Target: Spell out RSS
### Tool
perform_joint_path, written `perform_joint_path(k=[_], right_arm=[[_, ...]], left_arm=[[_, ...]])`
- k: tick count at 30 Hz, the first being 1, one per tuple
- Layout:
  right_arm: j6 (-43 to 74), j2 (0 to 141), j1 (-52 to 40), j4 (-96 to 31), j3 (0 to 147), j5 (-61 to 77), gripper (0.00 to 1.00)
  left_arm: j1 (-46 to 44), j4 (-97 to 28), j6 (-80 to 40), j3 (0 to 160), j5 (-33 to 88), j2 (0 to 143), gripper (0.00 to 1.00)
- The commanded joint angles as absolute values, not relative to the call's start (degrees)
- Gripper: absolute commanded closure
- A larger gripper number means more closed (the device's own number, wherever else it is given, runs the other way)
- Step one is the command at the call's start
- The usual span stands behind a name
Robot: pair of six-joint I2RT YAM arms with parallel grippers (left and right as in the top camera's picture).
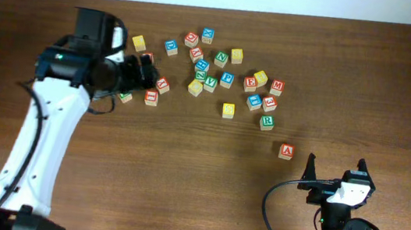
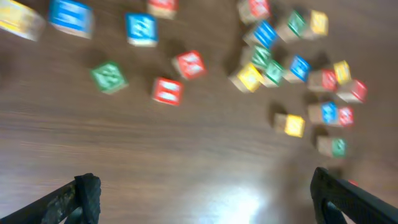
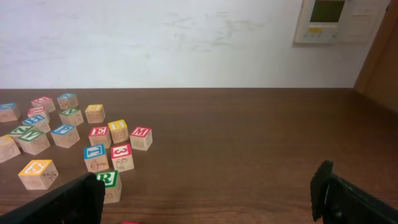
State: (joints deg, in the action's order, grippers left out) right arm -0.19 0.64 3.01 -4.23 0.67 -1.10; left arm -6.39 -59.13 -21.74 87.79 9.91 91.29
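Several wooden letter blocks lie scattered across the far middle of the table. A green R block (image 1: 267, 122) sits at the near right edge of the cluster and shows in the right wrist view (image 3: 107, 180). A red A block (image 1: 287, 151) lies apart, nearer the front. My left gripper (image 1: 148, 73) is open and empty above the left side of the cluster; its wrist view (image 2: 205, 193) is blurred and shows bare wood between the fingers. My right gripper (image 1: 335, 169) is open and empty near the front right (image 3: 208, 190). I cannot read any S block.
A green block (image 2: 109, 76), two red blocks (image 2: 166, 91) and a yellow block (image 2: 290, 124) lie ahead of the left fingers. A white wall (image 3: 186, 43) with a wall panel (image 3: 336, 18) stands beyond the table's far edge.
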Motion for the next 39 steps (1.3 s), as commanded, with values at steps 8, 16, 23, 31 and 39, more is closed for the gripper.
perform_joint_path(k=[8, 16, 23, 31, 39], right_arm=[[0.03, 0.25, 2.98, -4.54, 0.32, -1.80, 0.02], [0.03, 0.25, 2.98, -4.54, 0.32, -1.80, 0.02], [0.03, 0.25, 2.98, -4.54, 0.32, -1.78, 0.02], [0.03, 0.25, 2.98, -4.54, 0.32, -1.80, 0.02], [0.03, 0.25, 2.98, -4.54, 0.32, -1.80, 0.02]], left_arm=[[-9.28, -59.59, -35.57, 88.05, 0.19, 101.23, 0.01], [-11.00, -59.00, -35.55, 88.05, -0.71, 105.34, 0.01], [-14.00, -58.02, -36.88, 88.03, -1.43, 107.07, 0.01], [-17.15, -57.69, -39.79, 88.03, -1.52, 112.55, 0.01], [-17.10, -53.69, -41.34, 88.03, -1.50, 113.67, 0.01]])
